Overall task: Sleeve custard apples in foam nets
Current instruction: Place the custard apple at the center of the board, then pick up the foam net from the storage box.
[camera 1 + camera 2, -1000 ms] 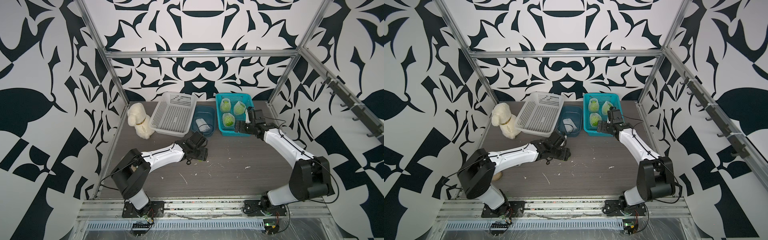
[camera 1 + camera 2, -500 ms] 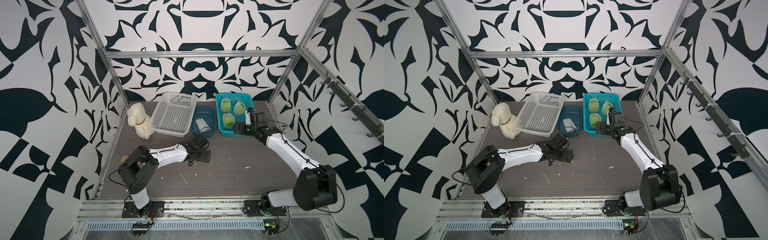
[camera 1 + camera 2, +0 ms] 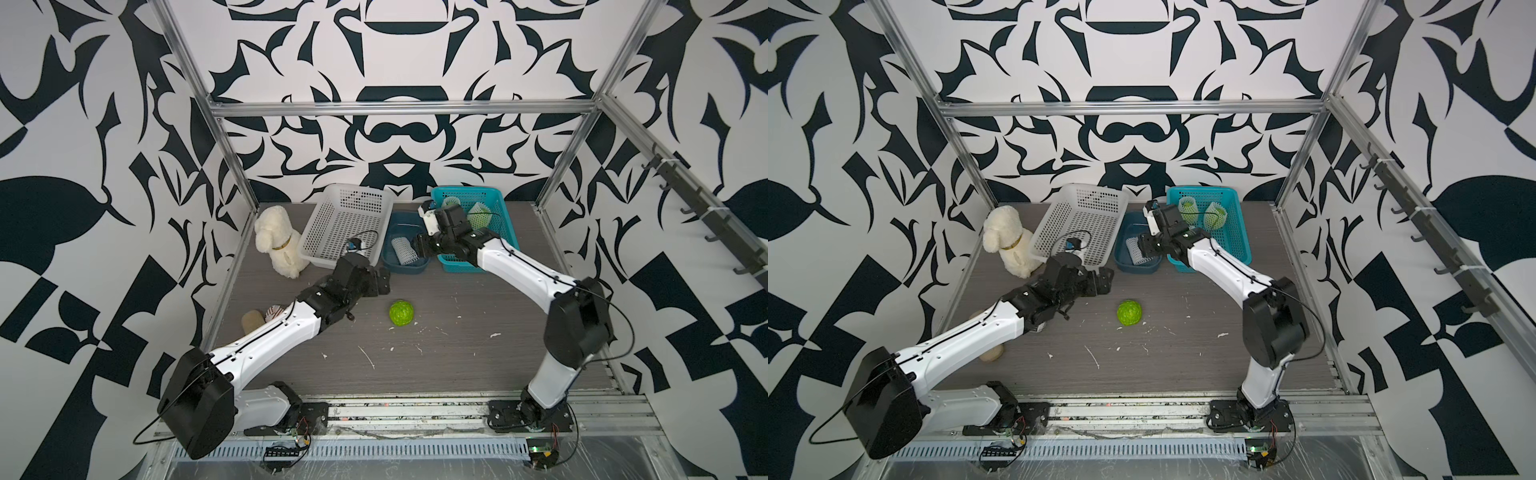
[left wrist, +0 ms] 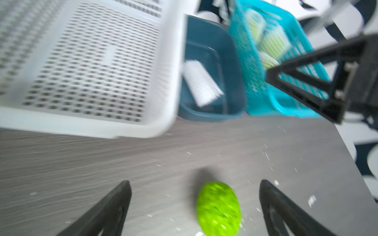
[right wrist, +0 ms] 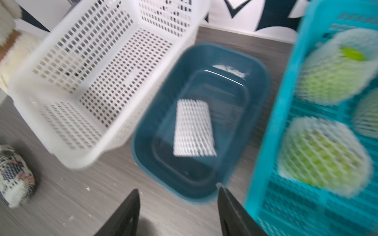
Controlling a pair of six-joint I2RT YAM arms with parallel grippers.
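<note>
Bare custard apple [image 3: 401,313] — loose on tabletop [image 3: 457,357]

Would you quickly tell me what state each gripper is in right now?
Left gripper: open, holding nothing; the bare custard apple lies loose on the table.
Right gripper: open, holding nothing, by the dark blue tub.

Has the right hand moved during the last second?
Yes. The right hand moved away from the teal basket, toward the dark blue tub beside it.
</note>
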